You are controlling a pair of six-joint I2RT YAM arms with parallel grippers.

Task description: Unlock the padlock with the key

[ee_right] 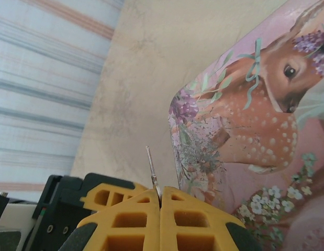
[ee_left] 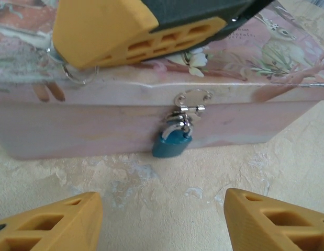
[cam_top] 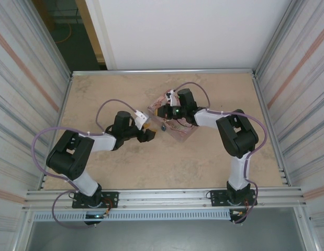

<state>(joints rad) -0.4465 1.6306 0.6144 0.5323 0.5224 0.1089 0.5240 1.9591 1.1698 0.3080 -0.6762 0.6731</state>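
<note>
From the left, my left arm (cam_top: pixel 93 144) reaches in across the surface (cam_top: pixel 214 162), and the left jaws stand apart with nothing between them, their yellow pads (ee_left: pixel 46 225) low in the left wrist view on either side of bare surface. Straight ahead of them, just apart, sits the padlock (ee_left: pixel 172 144), small and blue-teal, hanging by its silvery shackle from the clasp (ee_left: pixel 192 99) on the front wall of the pink illustrated tin (ee_left: pixel 88 123); from above it shows as a dark dot (cam_top: pixel 163 126) between the two arms, at the tin's near edge. The tin lies flat on the surface, its lid painted with a fawn and flowers. Over the lid, toward its left end, the right jaws are pressed together on the key (ee_right: pixel 151 167), whose thin metal blade pokes up out of the seam between the pads. I cannot tell whether they touch the lid. The right arm (cam_top: pixel 235 133) folds back to its base on the right.
</note>
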